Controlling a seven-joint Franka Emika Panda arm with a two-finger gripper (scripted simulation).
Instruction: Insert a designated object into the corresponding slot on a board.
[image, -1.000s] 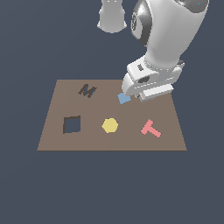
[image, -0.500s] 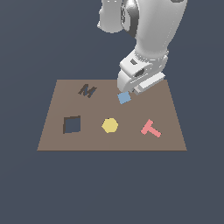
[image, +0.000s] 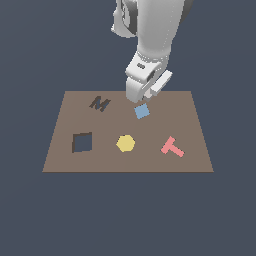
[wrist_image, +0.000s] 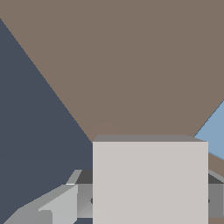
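Start at the exterior view's left: your slot (image: 82, 142) sits there on the board (image: 195, 125), a dark navy square cut-out lying open with nothing in it. Just behind it, toward the board's far edge, is the dark M-shaped cut-out (image: 100, 104). Moving right you meet the yellow hexagon (image: 126, 143) near the board's middle, then the small blue square (image: 142, 111) a little farther back.

Your gripper (image: 143, 96) hangs over the board's far edge, just beside that blue square and well apart from the slot. In the exterior view the arm hides what it carries — you need the wrist view for that. There the pale grey-beige block (wrist_image: 150, 181) fills the foreground, seated between the grey fingers (wrist_image: 57, 203), which are pressed against its sides; the jaws are parted only as far as the block's width. A corner of the blue square shows beyond it on the brown surface.

Farthest right lies the pink T-shape (image: 172, 147), flat on the board.
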